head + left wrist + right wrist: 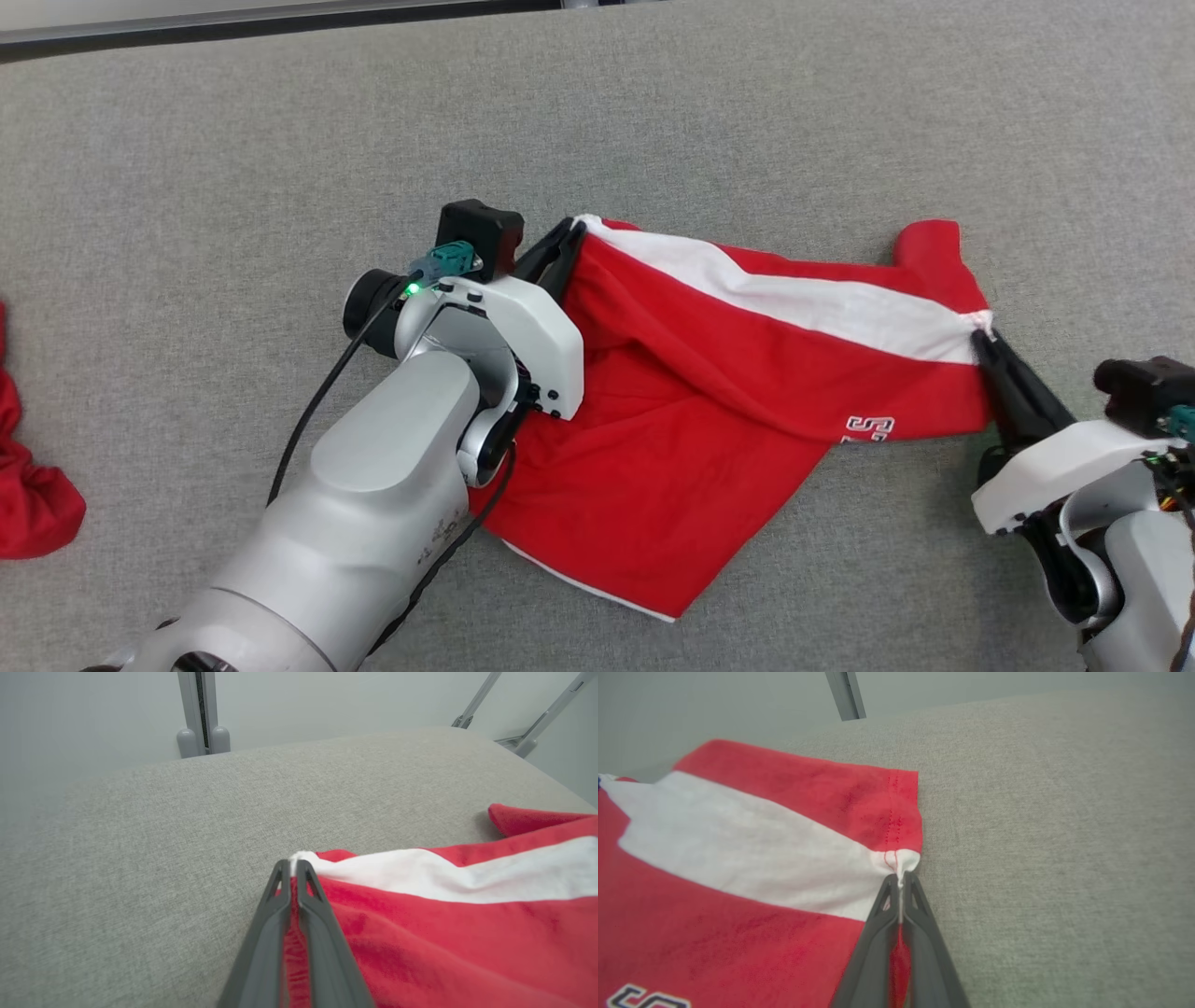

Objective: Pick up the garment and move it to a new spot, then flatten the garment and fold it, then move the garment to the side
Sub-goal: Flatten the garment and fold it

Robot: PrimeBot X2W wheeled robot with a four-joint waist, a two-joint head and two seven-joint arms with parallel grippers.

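Your garment (pixel 709 420) lies rumpled mid-table (pixel 280 140) — soft, light, limp — with left gripper (pixel 569 229) and right gripper (pixel 980 336) each clamped tight on one end of its white band (pixel 822 299), good corners for stretching it flat.

grey cloth-covered table (pixel 187 140), crumpled red cloth (pixel 28 485) on it far to the left, pale wall (pixel 327 700) behind

Right pincer (pixel 900 882) — pinched on garment (pixel 738 858) hem

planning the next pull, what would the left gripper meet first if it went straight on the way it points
Past the red shirt it pinches, the left gripper faces bare grey table; the way looks free, perhaps until the far post.
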